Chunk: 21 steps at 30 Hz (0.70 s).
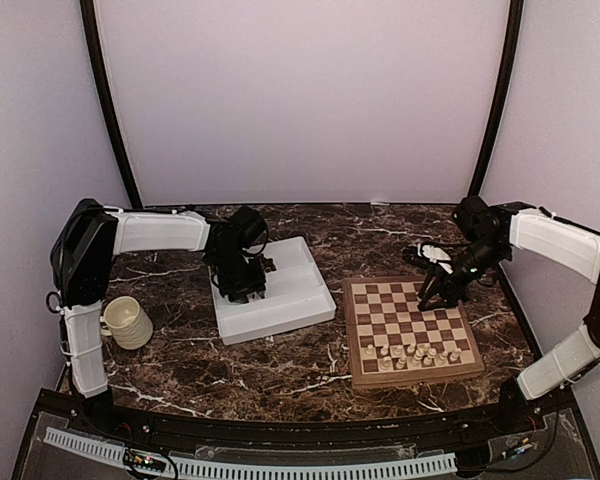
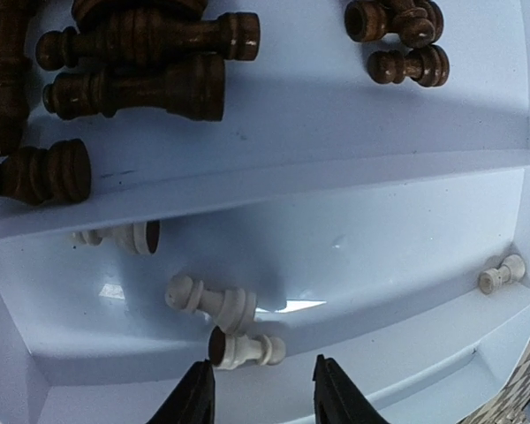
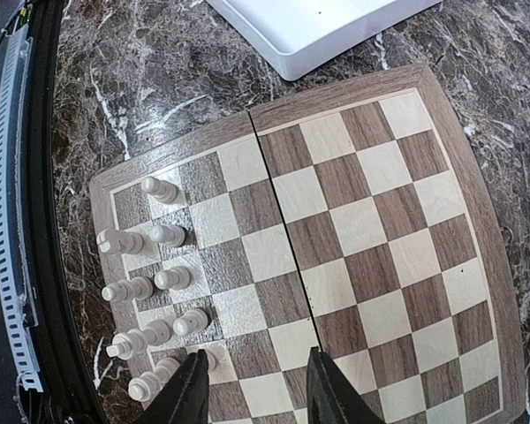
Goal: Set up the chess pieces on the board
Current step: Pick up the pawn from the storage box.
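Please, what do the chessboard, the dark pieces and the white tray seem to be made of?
Chessboard: probably wood or veneer, matte; grain lines show in checks and border.
Dark pieces: likely turned wood, stained brown, slightly shiny; ringed lathe profiles.
Tray: apparently moulded white plastic, glossy; a bright reflection and rounded ridges show.

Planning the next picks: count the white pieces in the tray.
4 white pieces: one at left by the divider, two before the left gripper, one far right. More may lie outside view.
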Tool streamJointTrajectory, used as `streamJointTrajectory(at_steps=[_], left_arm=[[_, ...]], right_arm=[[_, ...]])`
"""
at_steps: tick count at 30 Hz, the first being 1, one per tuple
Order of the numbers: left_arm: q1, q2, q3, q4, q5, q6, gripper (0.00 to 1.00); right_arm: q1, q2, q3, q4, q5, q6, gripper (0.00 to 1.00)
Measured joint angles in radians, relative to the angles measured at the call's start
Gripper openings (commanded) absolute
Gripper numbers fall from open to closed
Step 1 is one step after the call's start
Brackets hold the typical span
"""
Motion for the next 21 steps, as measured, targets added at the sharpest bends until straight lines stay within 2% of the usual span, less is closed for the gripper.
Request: streamJointTrajectory(at_steps=[12, 21], left_arm=[[0.046, 0.042, 0.004, 0.004, -0.039, -0.043, 0.41], [0.086, 0.11, 0.103, 0.008, -0.069, 0.002, 0.38]], right_arm=[[0.0, 0.024, 0.0, -0.004, -0.023, -0.016, 0.4], [0.0, 0.029, 0.0, -0.005, -0.023, -0.015, 0.4]])
